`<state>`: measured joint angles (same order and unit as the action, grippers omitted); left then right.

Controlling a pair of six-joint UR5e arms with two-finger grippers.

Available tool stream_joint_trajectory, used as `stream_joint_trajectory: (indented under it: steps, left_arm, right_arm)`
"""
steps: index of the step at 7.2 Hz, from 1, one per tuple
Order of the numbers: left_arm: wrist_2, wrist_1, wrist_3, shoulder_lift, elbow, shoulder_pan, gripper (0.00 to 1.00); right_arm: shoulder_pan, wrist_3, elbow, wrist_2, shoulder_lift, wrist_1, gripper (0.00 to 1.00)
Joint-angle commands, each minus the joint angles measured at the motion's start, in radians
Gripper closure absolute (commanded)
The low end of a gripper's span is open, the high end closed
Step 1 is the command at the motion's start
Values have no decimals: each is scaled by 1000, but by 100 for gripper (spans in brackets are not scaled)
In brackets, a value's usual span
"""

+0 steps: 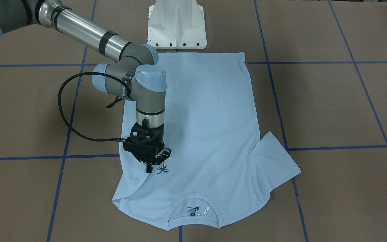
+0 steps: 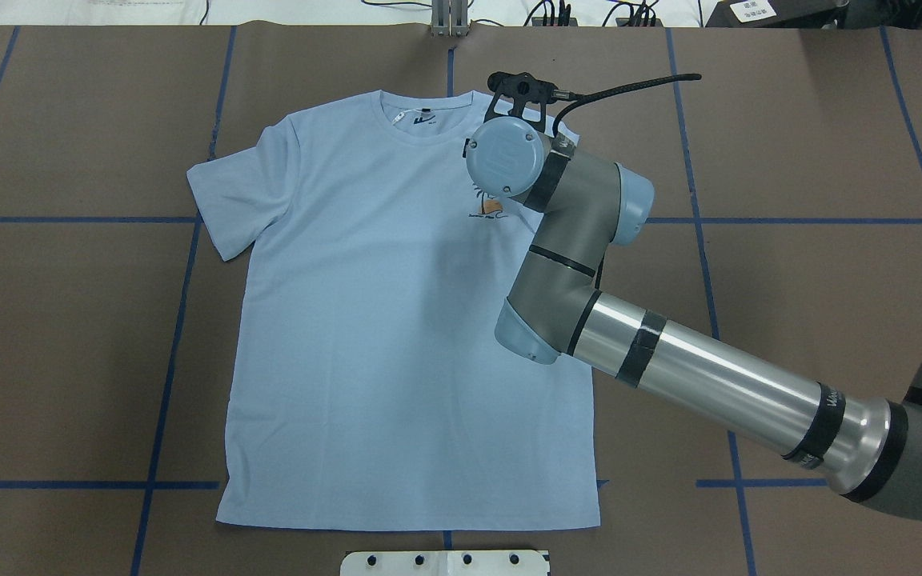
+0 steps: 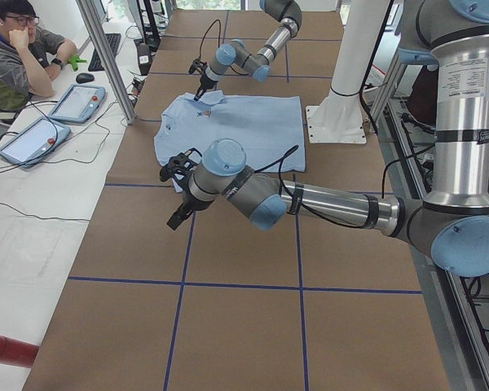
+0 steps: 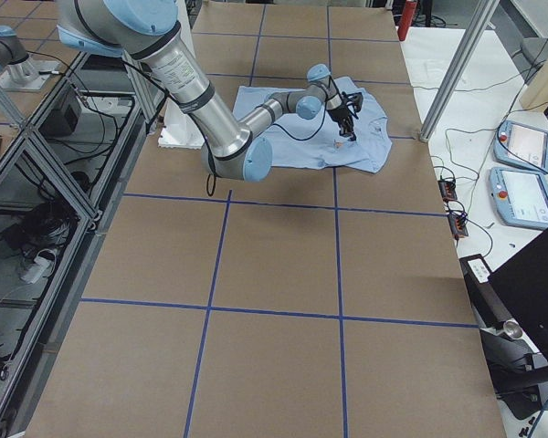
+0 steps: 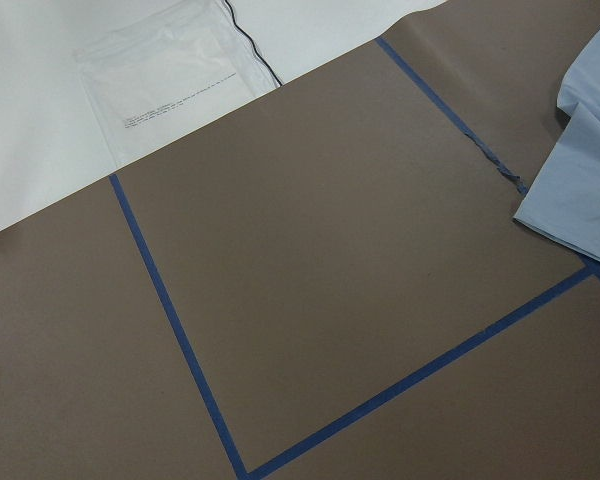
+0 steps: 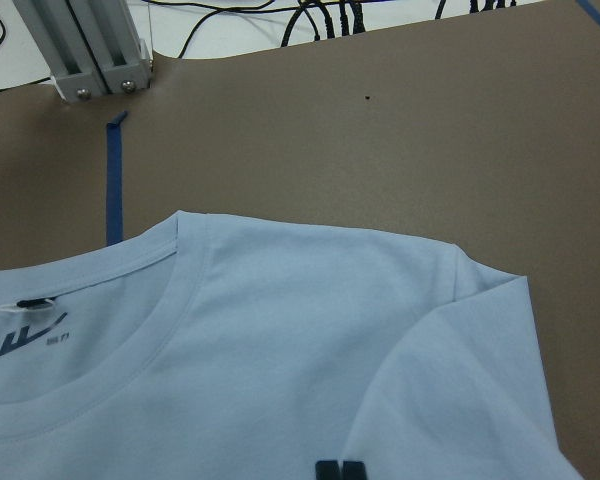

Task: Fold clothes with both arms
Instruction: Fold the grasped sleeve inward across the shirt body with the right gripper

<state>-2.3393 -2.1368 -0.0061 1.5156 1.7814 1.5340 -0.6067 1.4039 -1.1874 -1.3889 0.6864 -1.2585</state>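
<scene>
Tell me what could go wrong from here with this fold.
1. The right gripper has its tips close together right at the hem of the folded-in sleeve. I cannot tell whether cloth is pinched. If it is, lifting away could drag that fold open across the T-shirt.
2. The left gripper hangs over bare table, off the T-shirt, while the other sleeve lies spread flat. Folding from one side alone may skew the T-shirt.

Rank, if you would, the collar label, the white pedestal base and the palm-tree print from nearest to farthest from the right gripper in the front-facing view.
1. Palm-tree print: right beside the right gripper, on the chest.
2. Collar label: lower down, near the view's bottom edge.
3. White pedestal base: at the view's top edge.
</scene>
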Motion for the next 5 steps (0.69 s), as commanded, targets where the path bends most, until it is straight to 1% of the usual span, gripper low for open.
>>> stream_joint_trajectory:
  steps: [1, 3, 5]
  left_arm:
    - [0, 0, 0, 0, -2, 0, 0]
    - [0, 0, 0, 0, -3, 0, 0]
    - [0, 0, 0, 0, -2, 0, 0]
  right_arm:
    - [2, 120, 64, 19, -43, 1, 100]
    - [2, 197, 77, 21, -54, 1, 100]
    - [2, 318, 78, 33, -67, -1, 100]
